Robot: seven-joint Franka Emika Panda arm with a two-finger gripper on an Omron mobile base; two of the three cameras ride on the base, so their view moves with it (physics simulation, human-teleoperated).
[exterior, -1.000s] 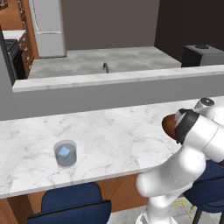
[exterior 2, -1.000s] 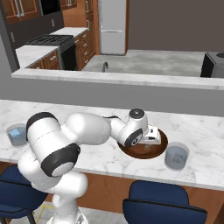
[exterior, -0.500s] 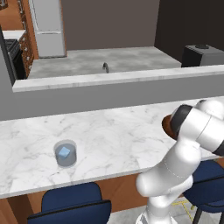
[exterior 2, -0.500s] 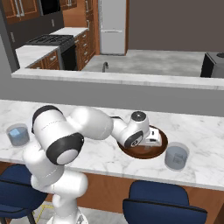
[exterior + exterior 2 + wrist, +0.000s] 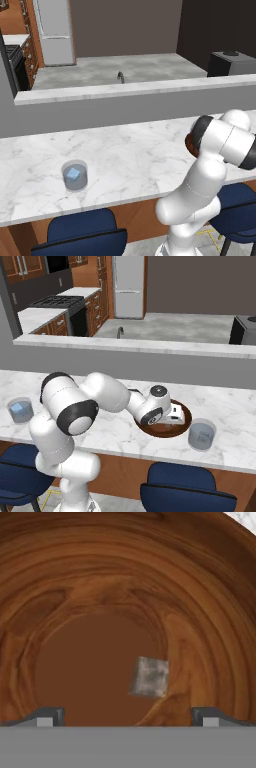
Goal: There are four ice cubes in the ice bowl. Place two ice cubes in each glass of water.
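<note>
A: Claw (image 5: pixel 128 716) spread wide, grasping nothing, hanging low inside the ice bowl (image 5: pixel 100 577). Fingertips (image 5: pixel 48 716) apart at the bottom of the hand view, with one ice cube (image 5: pixel 149 677) lying on the bowl floor between them, a little toward 1 o'clock from their midpoint.

B: Only that one cube in the bowl?

A: Just one visible from the hand camera. Rest of the bowl floor bare in that view, though not all of it covered.

B: And the glasses?

A: Left glass (image 5: pixel 75 175) at about 8 o'clock on the worktop (image 5: pixel 125 150), well apart from the bowl, with a pale blue cube (image 5: pixel 73 173) floating in it. Whether one or two there, hard to tell. Right glass (image 5: pixel 201 434) just beside the bowl, at roughly 4 o'clock from it in the right base view. Contents too faint to count.

B: Progress, then?

A: Probably past the middle. At least one cube delivered, one waiting in the bowl. Left to do, by the look of it: close on the remaining cube, lift, carry to whichever glass is short.

B: Risk?

A: Small, slick cube sitting off-centre between the tips. Likely to need a slight shift before closing.
</note>
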